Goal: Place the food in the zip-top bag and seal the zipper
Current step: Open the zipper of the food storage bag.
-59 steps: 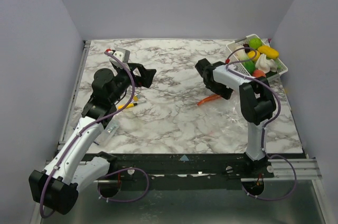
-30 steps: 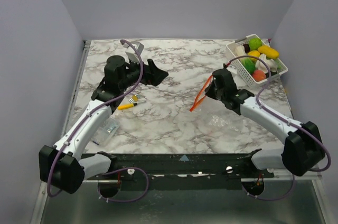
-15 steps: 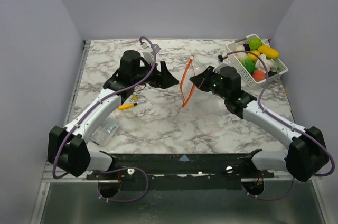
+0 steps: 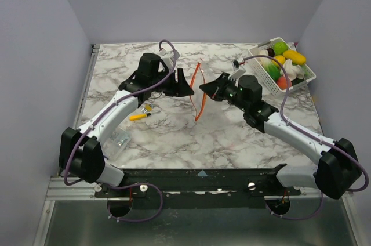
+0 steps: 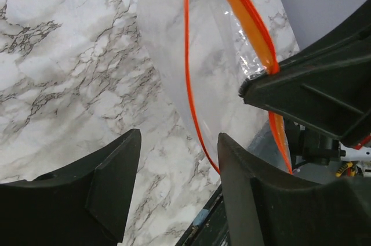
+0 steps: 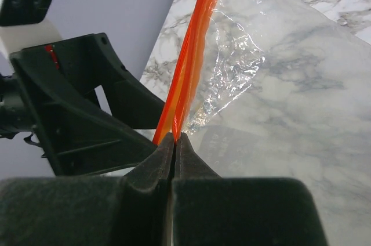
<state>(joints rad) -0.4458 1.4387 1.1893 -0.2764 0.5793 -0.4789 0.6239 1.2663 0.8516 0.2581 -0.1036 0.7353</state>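
Looks down from high over the whole table (image 4: 174,136). Peers close past left fingers (image 5: 98,188) and right fingers (image 6: 151,170), facing each other; shares the bag (image 5: 174,37) just ahead of both.

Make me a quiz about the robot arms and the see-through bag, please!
1. True or false: the right gripper is pinching the zipper of the zip-top bag.
2. Where is the food? A: inside the bag. B: in the white basket. C: nowhere in view.
3. Fill in: the left gripper has its jaws ____.
Key: 1 true; 2 B; 3 open.
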